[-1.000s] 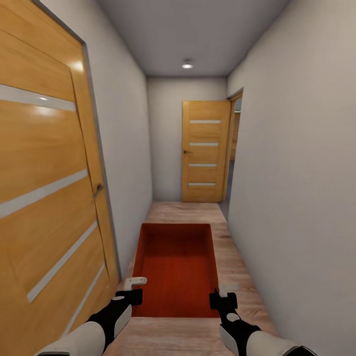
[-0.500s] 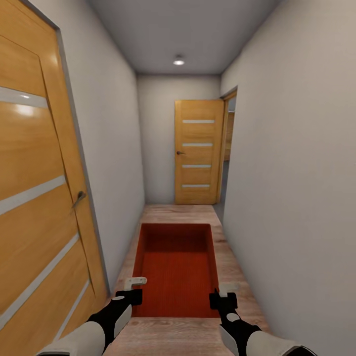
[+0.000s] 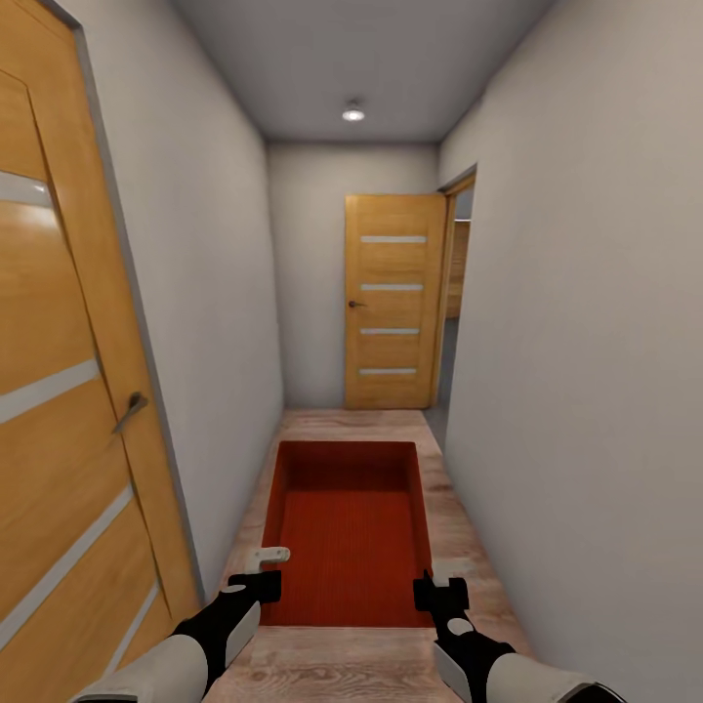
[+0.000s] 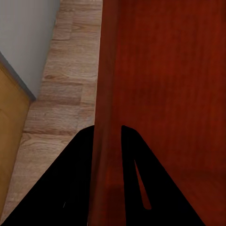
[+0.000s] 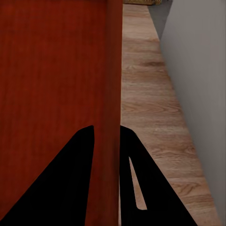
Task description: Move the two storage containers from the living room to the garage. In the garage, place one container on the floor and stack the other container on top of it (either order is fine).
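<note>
Right fingers (image 5: 82,188) clamping red container (image 5: 52,70) wall, wood floor (image 5: 150,117)

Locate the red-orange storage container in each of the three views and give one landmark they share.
Head view: storage container low at centre, carried between both grippers.
Left wrist view: its side wall runs up the middle, between the fingers, floor to one side.
Right wrist view: its other side wall, likewise clamped.
Shared landmark: the light wood-plank floor.

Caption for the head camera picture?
Both grippers, left and right, carry a red-orange storage container down a narrow hallway.
</note>
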Available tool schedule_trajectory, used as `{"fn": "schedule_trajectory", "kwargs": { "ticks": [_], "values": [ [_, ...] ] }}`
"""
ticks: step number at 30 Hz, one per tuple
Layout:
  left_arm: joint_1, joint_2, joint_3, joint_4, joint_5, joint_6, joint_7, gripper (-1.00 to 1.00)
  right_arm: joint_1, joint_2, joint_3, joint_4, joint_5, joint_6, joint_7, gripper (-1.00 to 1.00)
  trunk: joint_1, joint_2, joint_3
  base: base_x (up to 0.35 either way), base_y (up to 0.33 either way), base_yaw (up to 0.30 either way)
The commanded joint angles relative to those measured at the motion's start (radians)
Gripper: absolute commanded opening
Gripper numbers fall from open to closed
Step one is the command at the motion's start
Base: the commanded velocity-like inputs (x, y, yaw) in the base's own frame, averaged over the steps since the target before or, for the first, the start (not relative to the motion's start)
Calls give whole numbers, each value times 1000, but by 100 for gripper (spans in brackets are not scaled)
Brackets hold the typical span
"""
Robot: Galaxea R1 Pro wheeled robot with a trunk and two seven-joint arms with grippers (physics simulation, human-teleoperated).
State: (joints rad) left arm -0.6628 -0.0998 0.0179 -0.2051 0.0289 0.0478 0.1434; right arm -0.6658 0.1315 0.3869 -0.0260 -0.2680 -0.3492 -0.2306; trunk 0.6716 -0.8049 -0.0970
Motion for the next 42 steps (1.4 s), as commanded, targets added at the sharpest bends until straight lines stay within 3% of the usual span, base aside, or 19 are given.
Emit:
{"fn": "schedule_trajectory", "kwargs": {
  "ticks": [1,42],
  "values": [
    [0,45,31,0,-4,6,25,-100,-1,0,-72,-3,7,-15,-2,-100,1,-1,-2,322,0,0],
    [0,45,30,0,-4,6,25,-100,-1,0,-72,-3,7,-16,-2,-100,1,-1,-2,322,0,0]
  ]
}}
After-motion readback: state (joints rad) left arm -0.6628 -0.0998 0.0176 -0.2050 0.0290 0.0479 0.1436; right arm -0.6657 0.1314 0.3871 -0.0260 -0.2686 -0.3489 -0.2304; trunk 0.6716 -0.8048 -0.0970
